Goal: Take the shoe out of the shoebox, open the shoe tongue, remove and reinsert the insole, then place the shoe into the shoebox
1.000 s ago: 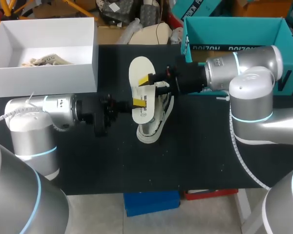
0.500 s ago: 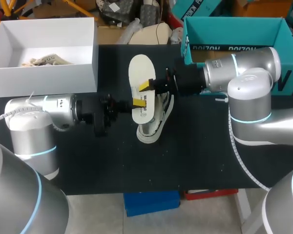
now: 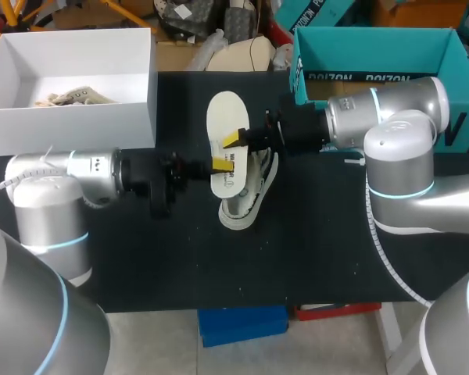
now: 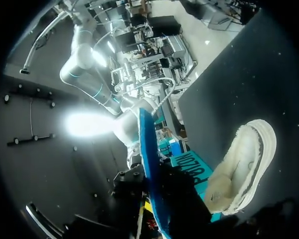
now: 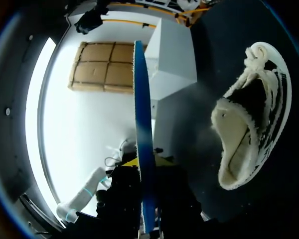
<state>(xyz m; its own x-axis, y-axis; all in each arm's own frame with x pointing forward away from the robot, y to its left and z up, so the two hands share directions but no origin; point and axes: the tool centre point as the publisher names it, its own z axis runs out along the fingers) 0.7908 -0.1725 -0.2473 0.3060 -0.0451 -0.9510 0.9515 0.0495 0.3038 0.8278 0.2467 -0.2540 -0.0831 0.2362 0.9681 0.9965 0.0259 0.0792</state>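
Two grippers hold one white insole (image 3: 225, 125) in the air just above the shoe (image 3: 246, 199). Left gripper (image 3: 219, 165) fingers pinch its left edge. Right gripper (image 3: 233, 140) fingers are closed on its edge near the middle, from the opposite side. Shoe sits on the black table (image 3: 297, 250), outside the white box (image 3: 78, 121) and the teal shoebox (image 3: 453, 58).

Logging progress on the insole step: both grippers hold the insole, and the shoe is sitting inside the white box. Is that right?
Not quite. The left gripper and right gripper do hold the insole, but the shoe is not inside the white box. The head view shows it lying on the black table, outside the box.
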